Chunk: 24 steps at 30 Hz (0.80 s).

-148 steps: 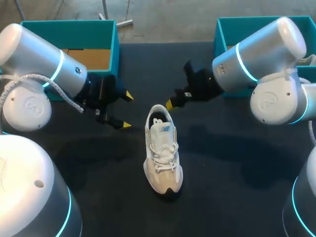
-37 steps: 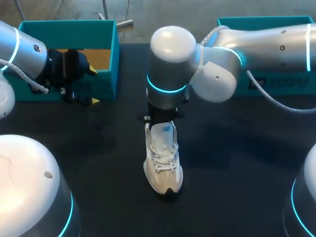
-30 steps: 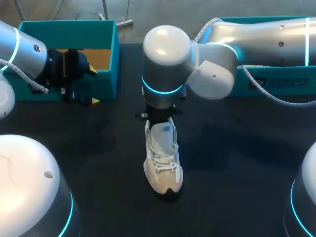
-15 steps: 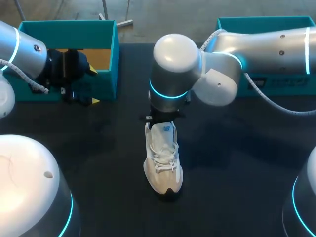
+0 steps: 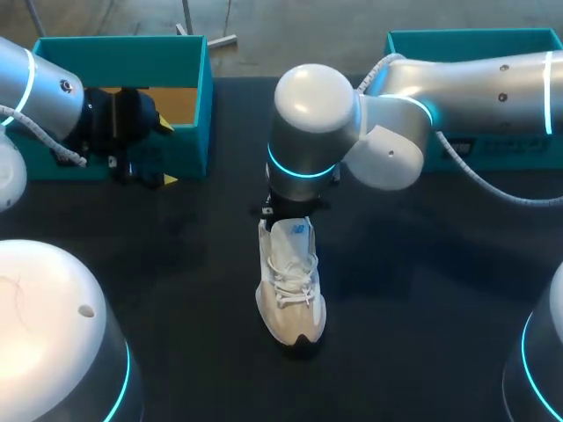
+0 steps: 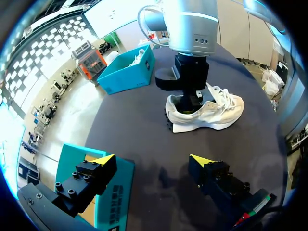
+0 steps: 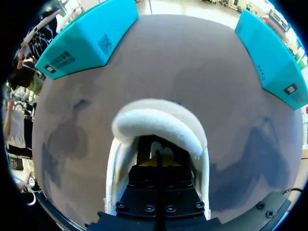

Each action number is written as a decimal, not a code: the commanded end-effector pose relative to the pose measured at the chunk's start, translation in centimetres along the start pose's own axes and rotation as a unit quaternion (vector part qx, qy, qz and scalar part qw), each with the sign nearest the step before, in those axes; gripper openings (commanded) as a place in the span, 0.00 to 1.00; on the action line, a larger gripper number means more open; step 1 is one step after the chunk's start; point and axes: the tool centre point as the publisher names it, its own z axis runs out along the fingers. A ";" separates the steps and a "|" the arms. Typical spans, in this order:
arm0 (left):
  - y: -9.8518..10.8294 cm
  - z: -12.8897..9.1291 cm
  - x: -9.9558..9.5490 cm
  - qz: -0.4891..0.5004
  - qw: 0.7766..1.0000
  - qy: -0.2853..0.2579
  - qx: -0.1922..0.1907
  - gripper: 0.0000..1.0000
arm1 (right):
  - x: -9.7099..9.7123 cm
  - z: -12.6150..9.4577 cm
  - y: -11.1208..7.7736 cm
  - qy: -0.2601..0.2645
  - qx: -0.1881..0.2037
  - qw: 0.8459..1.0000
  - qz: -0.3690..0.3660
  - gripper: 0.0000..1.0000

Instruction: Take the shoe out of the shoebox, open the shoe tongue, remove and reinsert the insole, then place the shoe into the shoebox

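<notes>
Dark desk [image 5: 422,290] | shoe [image 5: 290,281] unboxed, upright at centre | right hand [image 7: 156,162] down in heel opening, grip impossible to tell | left hand [image 6: 153,161] wide open, empty, beside box [image 5: 189,105] | insole, reboxing pending

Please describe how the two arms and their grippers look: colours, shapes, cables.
Both arms are rounded silver-white tubes with glowing cyan rings at the joints. The left arm carries a white ribbed cable; the right arm a ribbed pale cable. The left gripper has black blocky fingers with yellow wedge tips. The right gripper has a black body with small screws.
</notes>
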 end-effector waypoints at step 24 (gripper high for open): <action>0.0 0.0 0.0 0.000 1.000 0.000 -0.002 1.00 | -0.3 1.1 0.6 -0.019 0.007 1.000 -0.015 0.00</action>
